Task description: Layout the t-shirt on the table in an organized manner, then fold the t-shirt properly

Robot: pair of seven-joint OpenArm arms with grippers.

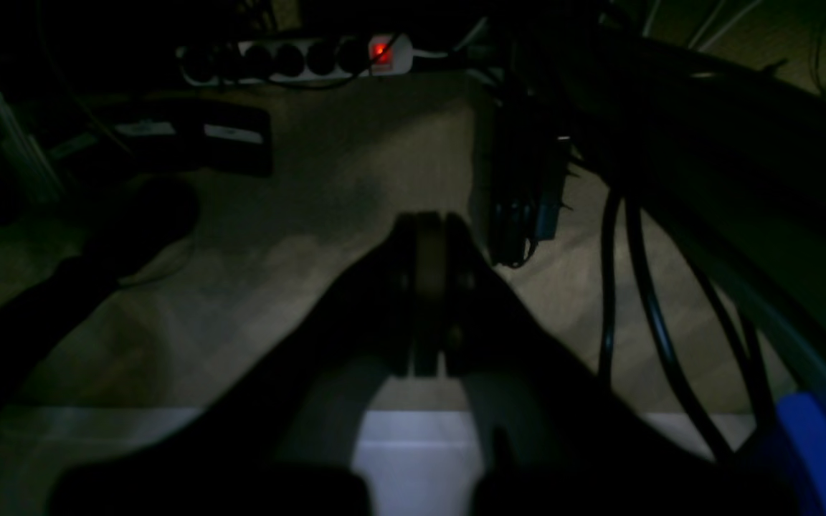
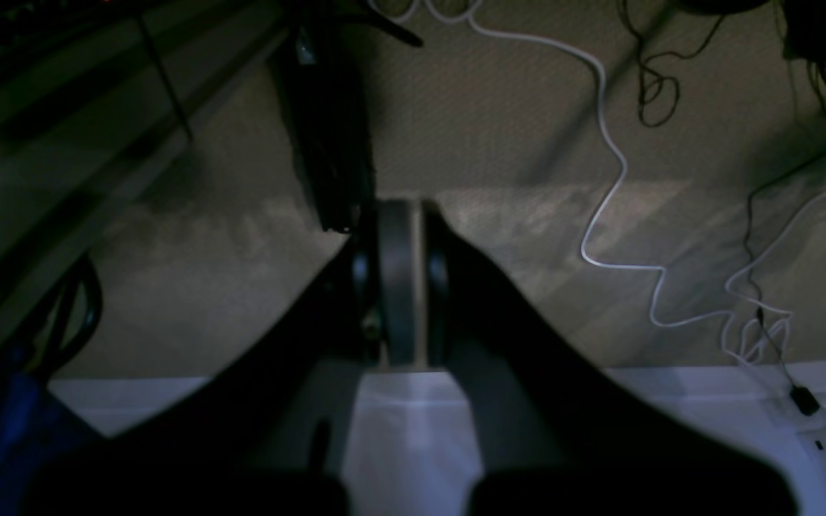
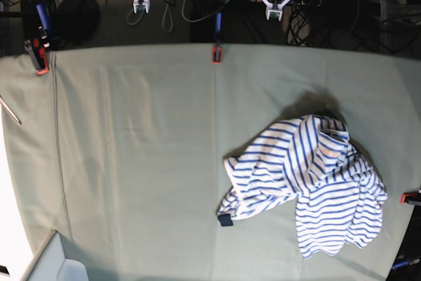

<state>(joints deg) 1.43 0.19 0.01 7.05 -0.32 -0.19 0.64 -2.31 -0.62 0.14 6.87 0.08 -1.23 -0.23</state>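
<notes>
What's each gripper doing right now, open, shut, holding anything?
Left gripper: shut, holding nothing, parked off the table.
Right gripper: shut, holding nothing, also off the table.
The t-shirt lies crumpled, untouched.

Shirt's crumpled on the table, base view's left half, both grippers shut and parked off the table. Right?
Wrong side: the shirt lies crumpled in the base view's right half of the table. The rest holds: left gripper and right gripper are shut, off the table.
</notes>
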